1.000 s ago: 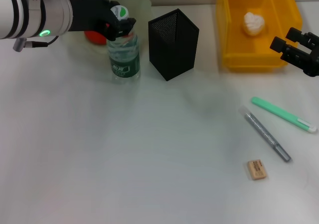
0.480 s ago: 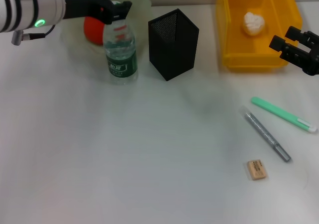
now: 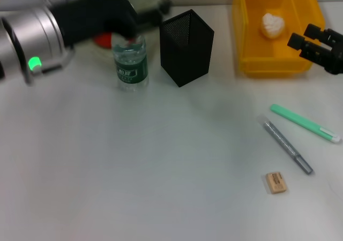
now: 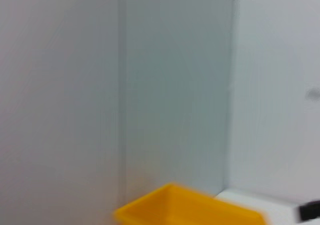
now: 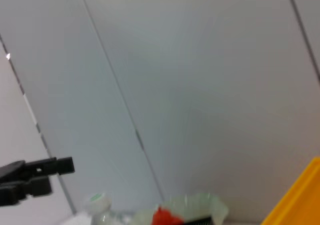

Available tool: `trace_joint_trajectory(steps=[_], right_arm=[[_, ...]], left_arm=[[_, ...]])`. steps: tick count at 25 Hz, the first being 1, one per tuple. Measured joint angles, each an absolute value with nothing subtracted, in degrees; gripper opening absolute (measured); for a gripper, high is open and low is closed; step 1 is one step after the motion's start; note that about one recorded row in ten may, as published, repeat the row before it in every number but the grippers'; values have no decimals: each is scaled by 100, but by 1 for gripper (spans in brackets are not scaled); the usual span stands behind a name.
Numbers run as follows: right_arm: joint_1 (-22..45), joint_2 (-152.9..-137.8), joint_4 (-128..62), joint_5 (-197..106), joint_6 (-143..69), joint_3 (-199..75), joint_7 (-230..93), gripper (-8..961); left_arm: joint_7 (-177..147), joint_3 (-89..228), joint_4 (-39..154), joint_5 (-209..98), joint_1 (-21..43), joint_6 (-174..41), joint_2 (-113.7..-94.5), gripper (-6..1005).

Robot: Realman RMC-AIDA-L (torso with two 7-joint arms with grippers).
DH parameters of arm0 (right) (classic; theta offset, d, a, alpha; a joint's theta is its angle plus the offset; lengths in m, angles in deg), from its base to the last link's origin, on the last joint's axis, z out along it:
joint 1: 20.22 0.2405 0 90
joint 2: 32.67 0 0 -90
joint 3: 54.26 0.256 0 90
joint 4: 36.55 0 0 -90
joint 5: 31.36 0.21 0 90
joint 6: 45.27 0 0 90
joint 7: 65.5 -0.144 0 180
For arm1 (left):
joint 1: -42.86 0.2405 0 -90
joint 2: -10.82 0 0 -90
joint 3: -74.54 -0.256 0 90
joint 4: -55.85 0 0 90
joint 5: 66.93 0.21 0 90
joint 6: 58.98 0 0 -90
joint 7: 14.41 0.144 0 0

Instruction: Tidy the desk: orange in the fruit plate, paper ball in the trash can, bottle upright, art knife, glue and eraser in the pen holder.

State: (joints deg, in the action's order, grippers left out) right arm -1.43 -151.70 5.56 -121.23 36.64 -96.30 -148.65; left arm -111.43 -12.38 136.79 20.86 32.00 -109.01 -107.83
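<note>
Though upright, bottle [image 3: 131, 61] beneath left end effector [image 3: 126, 16].

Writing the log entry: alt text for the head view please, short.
The left tool hovers blurred above an upright bottle beside the black mesh pen holder. The right tool hangs near the yellow bin holding a paper ball; green glue stick, grey art knife and eraser lie loose.

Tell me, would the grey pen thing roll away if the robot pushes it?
Probably a little. The slim grey metal art knife lies flat on the smooth white desk, and its body looks rounded, so a sideways nudge might roll it. It looks stiff and light, so it would likely slide easily too.
</note>
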Motion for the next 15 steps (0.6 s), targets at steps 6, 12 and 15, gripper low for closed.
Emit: trace_joint_trajectory(steps=[6, 12, 15], right_arm=[[-178, -15191, 2521, -13793, 3727, -10013, -17281, 718], [116, -15194, 4546, -16286, 4681, -10413, -19656, 715], [217, -15194, 4775, -16807, 4974, -10413, -19816, 714]], left_arm=[[-9149, -1686, 12006, -32, 3175, -11954, -10799, 769], [-8453, -1722, 10446, -890, 2623, -12505, -10798, 769], [-8440, -1704, 10272, -896, 2533, -12515, -10799, 769]])
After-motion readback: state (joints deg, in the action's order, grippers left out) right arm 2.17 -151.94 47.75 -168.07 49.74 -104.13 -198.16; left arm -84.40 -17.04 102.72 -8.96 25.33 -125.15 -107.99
